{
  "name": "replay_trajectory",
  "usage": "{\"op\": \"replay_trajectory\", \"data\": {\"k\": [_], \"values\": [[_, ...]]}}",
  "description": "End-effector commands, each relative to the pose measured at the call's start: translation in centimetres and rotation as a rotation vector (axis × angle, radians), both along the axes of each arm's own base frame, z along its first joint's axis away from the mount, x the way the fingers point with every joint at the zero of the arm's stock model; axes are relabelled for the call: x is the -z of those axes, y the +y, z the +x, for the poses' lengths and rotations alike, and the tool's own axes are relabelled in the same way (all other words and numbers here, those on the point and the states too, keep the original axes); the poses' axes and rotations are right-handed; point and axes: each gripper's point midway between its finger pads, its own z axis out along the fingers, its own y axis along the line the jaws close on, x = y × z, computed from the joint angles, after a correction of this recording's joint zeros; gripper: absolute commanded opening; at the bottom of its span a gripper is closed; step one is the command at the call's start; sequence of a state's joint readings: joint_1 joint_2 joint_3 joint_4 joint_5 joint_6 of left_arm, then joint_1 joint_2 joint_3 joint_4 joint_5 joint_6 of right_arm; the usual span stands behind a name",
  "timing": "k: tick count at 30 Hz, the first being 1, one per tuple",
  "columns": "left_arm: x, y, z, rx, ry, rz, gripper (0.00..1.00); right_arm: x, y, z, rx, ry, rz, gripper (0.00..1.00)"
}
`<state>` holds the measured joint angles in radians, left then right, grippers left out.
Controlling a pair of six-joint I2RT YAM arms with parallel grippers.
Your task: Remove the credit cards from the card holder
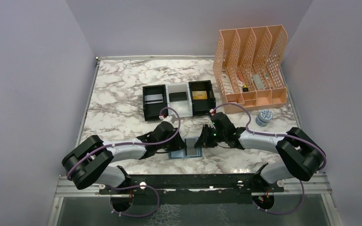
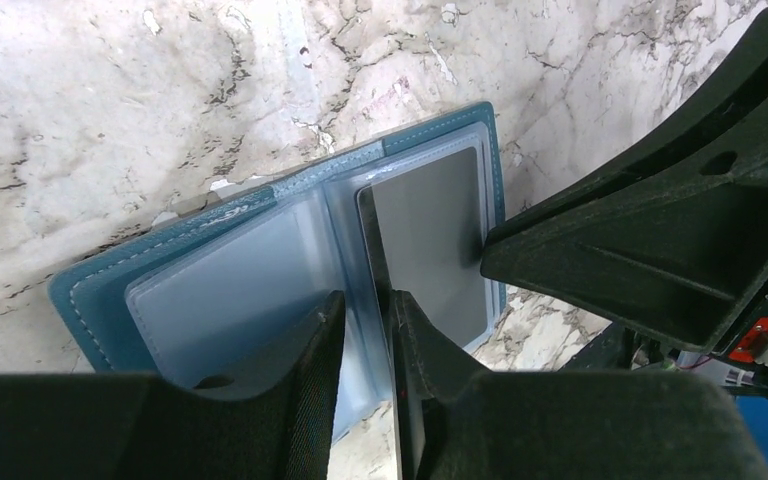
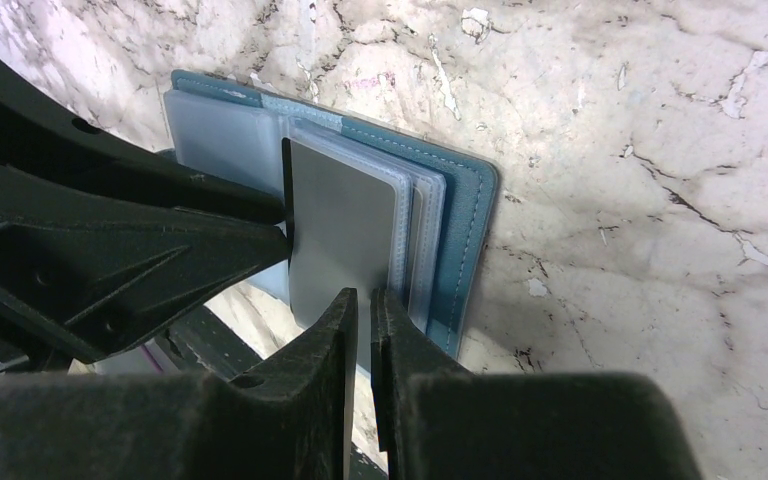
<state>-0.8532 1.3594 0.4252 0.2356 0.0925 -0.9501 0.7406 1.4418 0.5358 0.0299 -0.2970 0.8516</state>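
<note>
The blue card holder point(image 1: 176, 154) lies open on the marble near the front edge. It also shows in the left wrist view point(image 2: 90, 290) and the right wrist view point(image 3: 470, 220). A silvery-grey credit card point(image 3: 345, 230) stands partly out of its clear sleeves and also shows in the left wrist view point(image 2: 430, 240). My right gripper point(image 3: 363, 305) is shut on the outer edge of this card's sleeve. My left gripper point(image 2: 365, 315) is closing over a light blue sleeve leaf beside the card. In the top view the left gripper point(image 1: 181, 142) and right gripper point(image 1: 202, 140) meet over the holder.
A black-and-white three-compartment tray point(image 1: 179, 109) stands behind the grippers and holds a silvery card point(image 1: 154, 98), a black card point(image 1: 177, 96) and a gold card point(image 1: 199, 95). An orange file organiser point(image 1: 252, 66) is at the back right. A small round tin point(image 1: 264, 117) sits in front of it.
</note>
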Motion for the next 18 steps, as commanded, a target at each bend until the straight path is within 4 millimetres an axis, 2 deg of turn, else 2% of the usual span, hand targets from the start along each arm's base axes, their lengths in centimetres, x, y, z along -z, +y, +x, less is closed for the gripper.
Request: {"op": "replay_trajectory", "data": {"k": [1,11,18], "values": [[0.1,-0.2,-0.3,-0.011,0.007,-0.032,0.25,1.3,-1.0,-0.3,0.008,0.018,-0.071,0.12],[0.3,-0.6,-0.9,0.003,0.028,-0.071,0.17,1.4,-1.0,-0.5,0.010,0.028,-0.069,0.12],[-0.1,-1.7,-1.1,0.044,0.042,-0.115,0.14,1.5,-1.0,-0.6,0.009,0.035,-0.065,0.12]]}}
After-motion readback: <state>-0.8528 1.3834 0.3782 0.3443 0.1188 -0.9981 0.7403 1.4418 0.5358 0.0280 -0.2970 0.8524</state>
